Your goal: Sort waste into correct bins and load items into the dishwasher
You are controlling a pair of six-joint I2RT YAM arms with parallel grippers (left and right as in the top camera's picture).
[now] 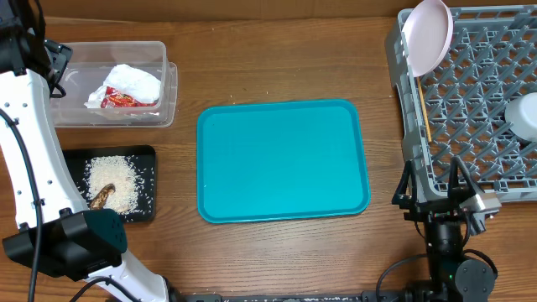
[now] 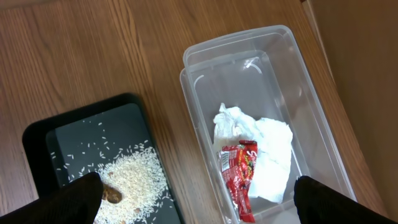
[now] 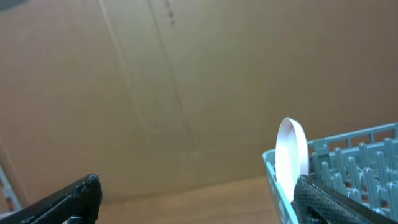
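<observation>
The clear tub point(image 1: 165, 80) holds the crumpled white napkin point(image 1: 132, 82) and the red wrapper point(image 1: 122, 101). They also show in the left wrist view, napkin point(image 2: 268, 149) and wrapper point(image 2: 239, 177). The black tray point(image 1: 148, 161) holds the rice point(image 1: 116, 180) and the brown scrap point(image 1: 102, 196). My left gripper point(image 2: 199, 208) is open and holds nothing, above the gap between black tray point(image 2: 74, 134) and tub point(image 2: 249, 43). The grey rack point(image 1: 478, 101) holds the white plate point(image 1: 428, 33) on edge, the chopsticks point(image 1: 422, 105) and a white cup point(image 1: 524, 116). My right gripper point(image 1: 432, 189) is open by the rack's front left corner.
The teal serving tray point(image 1: 281, 159) lies in the middle of the wooden table. The left arm's white links run along the table's left edge. A brown cardboard wall stands behind the table; it fills the right wrist view above the plate point(image 3: 291, 155) and rack point(image 3: 354, 162).
</observation>
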